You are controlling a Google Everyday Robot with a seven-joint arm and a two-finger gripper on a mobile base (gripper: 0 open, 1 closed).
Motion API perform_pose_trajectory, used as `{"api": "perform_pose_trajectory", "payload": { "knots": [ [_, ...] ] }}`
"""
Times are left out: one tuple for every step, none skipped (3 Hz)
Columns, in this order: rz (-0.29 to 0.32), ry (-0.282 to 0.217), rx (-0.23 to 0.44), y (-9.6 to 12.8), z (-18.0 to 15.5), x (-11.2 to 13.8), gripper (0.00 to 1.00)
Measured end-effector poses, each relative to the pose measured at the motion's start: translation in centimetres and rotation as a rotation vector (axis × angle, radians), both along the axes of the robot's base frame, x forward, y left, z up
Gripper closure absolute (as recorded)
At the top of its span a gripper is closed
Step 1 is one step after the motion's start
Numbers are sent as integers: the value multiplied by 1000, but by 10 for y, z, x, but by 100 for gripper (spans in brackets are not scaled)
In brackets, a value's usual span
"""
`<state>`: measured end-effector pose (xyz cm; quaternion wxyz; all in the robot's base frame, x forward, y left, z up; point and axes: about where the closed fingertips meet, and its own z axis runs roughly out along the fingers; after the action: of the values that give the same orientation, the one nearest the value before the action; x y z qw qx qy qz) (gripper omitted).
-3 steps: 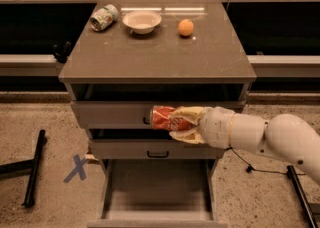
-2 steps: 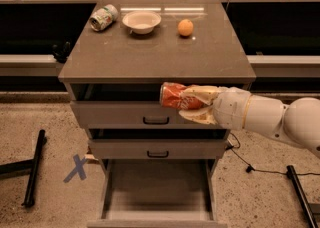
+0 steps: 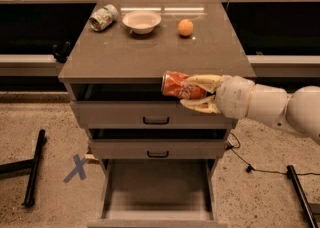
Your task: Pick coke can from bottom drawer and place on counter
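**Coke can up at the table's front edge, locked in the gripper**

And there it was: the gripper (image 3: 186, 91) had the coke can (image 3: 175, 84) clamped tight, one pale finger over the top of it and one underneath. The can lay sideways in that grasp, with its end pointing left. It hung just in front of the table's (image 3: 150, 54) front edge, a little right of the middle, level with the dark gap under the slab. Whether it touched the edge could not be told. The white arm (image 3: 270, 107) reached in from the right.

Down low, the bottom drawer (image 3: 157, 192) stood pulled right out, its flat floor in plain view. Above it sat the middle drawer (image 3: 120, 149) and the top drawer (image 3: 110, 115), each with a black handle.

Along the table's back edge, a green-and-white can (image 3: 104, 17) lay on its side near the back left corner. A white bowl (image 3: 142, 21) sat just beside it, and an orange (image 3: 185, 27) stood a bit further right. All three were well apart from the coke can. On the speckled ground left of the cabinet, a blue X (image 3: 77, 167) was marked.
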<state>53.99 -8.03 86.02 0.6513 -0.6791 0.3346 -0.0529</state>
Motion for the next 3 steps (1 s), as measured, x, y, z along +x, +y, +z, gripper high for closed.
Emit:
{"api": "perform_pose_trajectory", "payload": {
  "knots": [
    [-15,14,62,-11,31,25,100],
    [-38,63,108,-19,52,55,100],
    [-47,183,139,-20,61,92,100]
  ]
}}
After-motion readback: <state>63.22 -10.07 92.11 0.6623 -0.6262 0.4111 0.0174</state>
